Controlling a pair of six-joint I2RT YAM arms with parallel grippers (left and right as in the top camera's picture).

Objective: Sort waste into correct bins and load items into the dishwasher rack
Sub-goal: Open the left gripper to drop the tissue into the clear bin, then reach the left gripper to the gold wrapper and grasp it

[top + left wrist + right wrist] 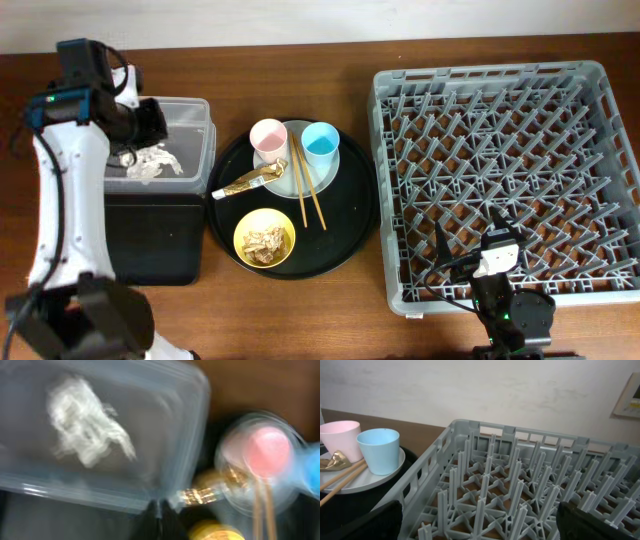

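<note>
Crumpled white tissue [152,163] lies inside the clear tub [196,112] at the left edge of the table [300,55], left arm [55,190] arched over it, left gripper [159,512] pinched shut. Over the near edge of the dishwasher rack [600,80], the right gripper [470,232] hangs low, jaws spread wide.

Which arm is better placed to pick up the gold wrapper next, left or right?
Left, probably. The left pincer, shut, hangs over the clear tub, next to the wrapper. The right pincer sits open at the near edge of the rack, farther from it.
</note>
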